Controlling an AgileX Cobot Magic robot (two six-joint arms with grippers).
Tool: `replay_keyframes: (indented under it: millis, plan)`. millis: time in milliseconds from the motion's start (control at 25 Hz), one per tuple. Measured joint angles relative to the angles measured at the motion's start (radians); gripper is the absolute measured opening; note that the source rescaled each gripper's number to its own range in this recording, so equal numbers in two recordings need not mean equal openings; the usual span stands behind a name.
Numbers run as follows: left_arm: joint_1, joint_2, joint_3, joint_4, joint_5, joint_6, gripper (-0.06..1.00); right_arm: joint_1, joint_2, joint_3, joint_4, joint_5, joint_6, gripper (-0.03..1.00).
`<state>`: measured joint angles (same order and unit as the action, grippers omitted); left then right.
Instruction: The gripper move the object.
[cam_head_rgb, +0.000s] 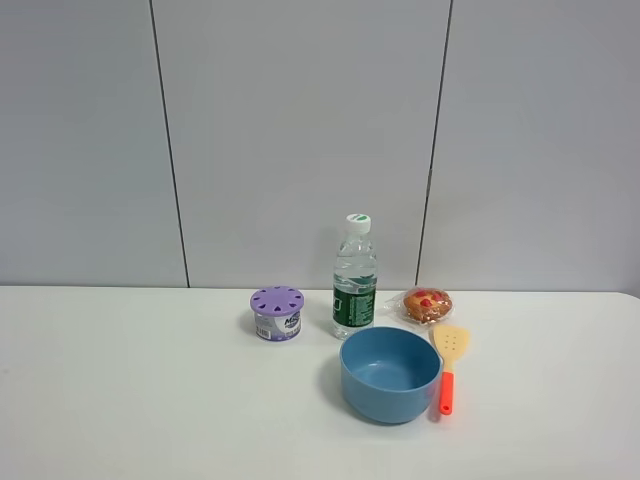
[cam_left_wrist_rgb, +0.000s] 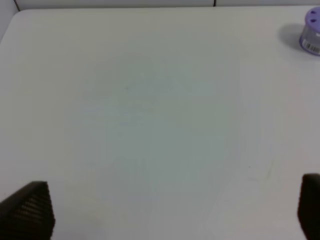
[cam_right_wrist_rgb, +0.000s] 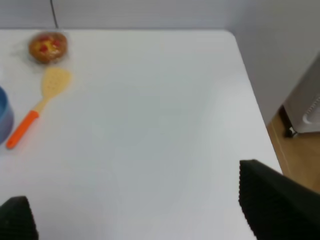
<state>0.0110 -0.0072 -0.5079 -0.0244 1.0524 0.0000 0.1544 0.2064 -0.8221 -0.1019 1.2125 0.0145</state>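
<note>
purple tub (cam_left_wrist_rgb: 312, 31) cut by frame edge, blue bowl (cam_right_wrist_rgb: 4, 121) mostly out, bottle label (cam_head_rgb: 353, 303) text unreadable

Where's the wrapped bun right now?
In the high view the bun sits right of centre on the table, just right of the water bottle and behind the spatula and blue bowl.

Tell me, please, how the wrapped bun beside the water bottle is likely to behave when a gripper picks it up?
The bun looks small and soft, so it is probably light and would squash under a hard squeeze. Its crinkly clear wrap may slip between the fingers. Being low and round, it seems unlikely to tip.
</note>
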Motion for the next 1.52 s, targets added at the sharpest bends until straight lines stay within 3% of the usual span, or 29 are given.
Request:
replay_keyframes:
  millis: [120,280,360,680,960,1520]
  plan:
    - [0.0,0.0,0.0,0.0,0.0,0.0,1.0,-0.045,-0.118,0.051,0.003,0.006,0.024,0.69]
    - [0.0,0.0,0.0,0.0,0.0,0.0,1.0,-0.076,-0.211,0.079,0.001,0.011,0.047,0.89]
    - [0.0,0.0,0.0,0.0,0.0,0.0,1.0,-0.08,-0.211,0.095,0.003,0.008,0.046,0.92]
    - [0.0,0.0,0.0,0.0,0.0,0.0,1.0,-0.08,-0.21,0.276,0.041,-0.005,0.033,0.93]
    - [0.0,0.0,0.0,0.0,0.0,0.0,1.0,-0.08,-0.21,0.32,0.049,-0.13,0.029,0.93]
    - [0.0,0.0,0.0,0.0,0.0,0.0,1.0,-0.08,-0.21,0.323,0.056,-0.138,0.028,0.93]
